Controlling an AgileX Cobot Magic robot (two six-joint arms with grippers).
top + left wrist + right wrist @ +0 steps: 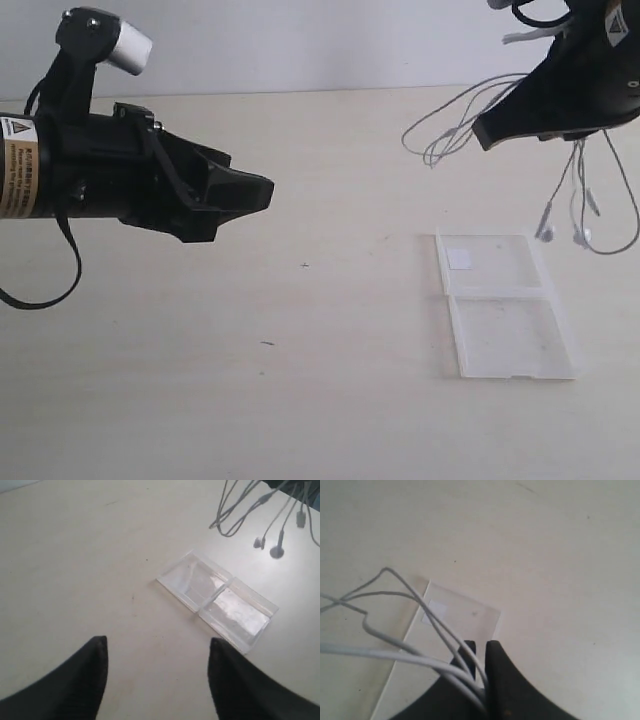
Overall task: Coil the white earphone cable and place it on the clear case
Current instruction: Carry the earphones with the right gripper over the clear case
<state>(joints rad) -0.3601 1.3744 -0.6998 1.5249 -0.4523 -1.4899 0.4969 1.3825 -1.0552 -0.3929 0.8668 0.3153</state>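
**Cable held aloft, case open flat**

The white earphone cable (370,653) is thin and gathered into several loose strands, pinched in the closed right pincer (481,650) at the upper right of the exterior view. Slack loops fan out to the left. Two earbuds (545,232) dangle just beyond the upper right corner of the clear case (510,335). The case lies opened flat on the counter at lower right, its two transparent halves joined end to end. A white square sticker (460,258) sits on the upper half.
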